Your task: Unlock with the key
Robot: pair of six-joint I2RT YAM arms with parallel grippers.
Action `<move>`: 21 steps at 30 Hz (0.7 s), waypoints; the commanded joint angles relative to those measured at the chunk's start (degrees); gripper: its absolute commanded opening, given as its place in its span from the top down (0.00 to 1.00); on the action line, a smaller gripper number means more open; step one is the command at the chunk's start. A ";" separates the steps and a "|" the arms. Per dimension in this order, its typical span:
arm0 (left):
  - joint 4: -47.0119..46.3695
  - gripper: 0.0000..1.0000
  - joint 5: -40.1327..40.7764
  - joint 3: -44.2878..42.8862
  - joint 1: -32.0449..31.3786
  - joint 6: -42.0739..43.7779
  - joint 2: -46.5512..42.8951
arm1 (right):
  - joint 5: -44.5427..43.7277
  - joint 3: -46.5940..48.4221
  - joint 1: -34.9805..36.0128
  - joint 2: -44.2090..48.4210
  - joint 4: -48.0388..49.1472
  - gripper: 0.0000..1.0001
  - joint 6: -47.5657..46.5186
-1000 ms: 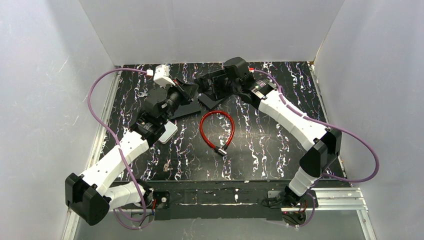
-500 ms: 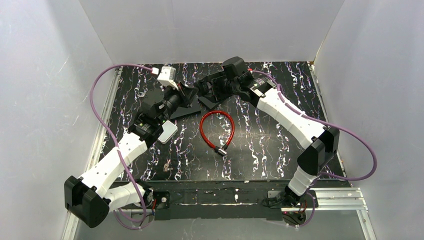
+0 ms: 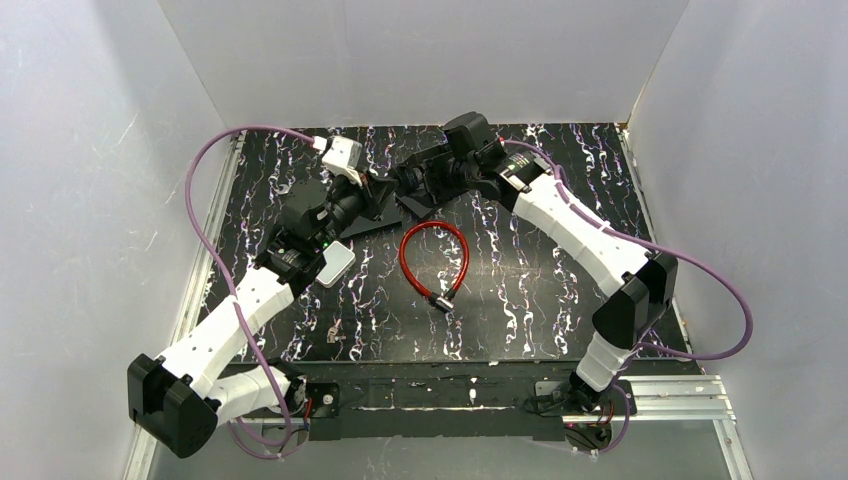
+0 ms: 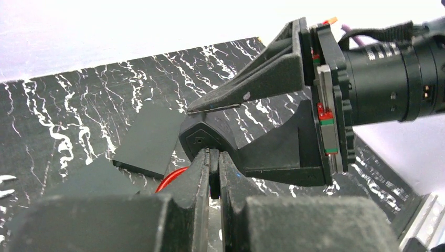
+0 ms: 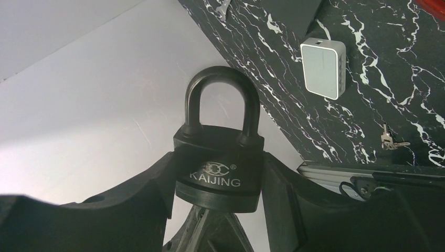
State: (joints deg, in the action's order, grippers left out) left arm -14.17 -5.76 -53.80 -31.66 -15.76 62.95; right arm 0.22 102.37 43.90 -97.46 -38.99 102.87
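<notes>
At the table's (image 5: pixel 367 31) far side, the right gripper (image 5: pixel 219 181) clamps a black padlock (image 5: pixel 218 152) stamped "KAIJING". The left gripper (image 4: pixel 213 157), fingers pressed together, touches the padlock's base. The key (image 5: pixel 391 140) lies on the table near the white box (image 5: pixel 322 68), well apart from both grippers.

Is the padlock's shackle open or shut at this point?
Shut. In the right wrist view both legs of the shackle sit in the padlock body, held by the right gripper.

Closed padlock (image 5: pixel 219 157); tiny key (image 5: pixel 389 139) lying apart
</notes>
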 commanded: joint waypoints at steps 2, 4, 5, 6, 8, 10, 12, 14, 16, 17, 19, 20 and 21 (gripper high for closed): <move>-0.38 1.00 -11.92 0.89 -2.09 7.70 0.47 | 13.00 5.57 3.74 0.95 10.00 0.99 -0.76; 0.20 1.00 -13.35 0.42 -2.09 10.40 0.55 | 13.10 5.68 3.74 0.87 9.88 0.99 -0.94; 0.73 1.00 -14.21 0.14 -2.09 12.13 0.61 | 13.11 5.71 3.74 0.87 9.78 0.99 -0.93; 1.24 1.00 -14.78 -0.12 -2.09 13.39 0.71 | 13.12 5.79 3.74 0.84 9.70 0.99 -0.94; 2.22 1.00 -15.20 -0.54 -2.09 15.20 0.92 | 13.12 6.00 3.74 0.79 9.49 0.99 -1.08; 3.17 1.00 -15.11 -0.88 -2.09 17.03 0.99 | 13.05 6.13 3.73 0.83 9.19 0.99 -1.32; 4.04 0.96 -13.43 -1.29 -2.09 16.26 0.88 | 12.97 6.09 3.72 0.86 9.05 0.99 -1.52; 5.07 0.88 -10.82 -1.86 -2.09 13.99 0.77 | 12.87 6.04 3.73 0.84 9.10 0.99 -1.73; 7.62 0.58 -9.03 -2.92 -2.10 11.27 -0.14 | 12.47 5.91 3.68 0.85 9.17 0.99 -2.25; 8.54 0.50 -8.99 -3.09 -2.12 10.33 -0.73 | 12.22 5.92 3.65 0.85 9.13 0.99 -2.52; 10.05 0.41 -8.44 -3.18 -2.09 8.56 -2.06 | 11.83 5.72 3.58 0.92 9.14 0.99 -2.83; 10.63 0.37 -8.04 -3.07 -2.09 7.46 -2.86 | 11.80 5.57 3.53 0.94 9.22 0.99 -2.90; 11.06 0.34 -7.64 -2.90 -2.09 6.44 -3.70 | 11.77 5.40 3.46 0.98 9.27 0.99 -2.98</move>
State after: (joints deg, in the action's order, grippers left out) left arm -7.70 -11.43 -55.35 -32.73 -4.43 61.18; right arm 2.07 102.74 43.95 -98.00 -39.71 100.58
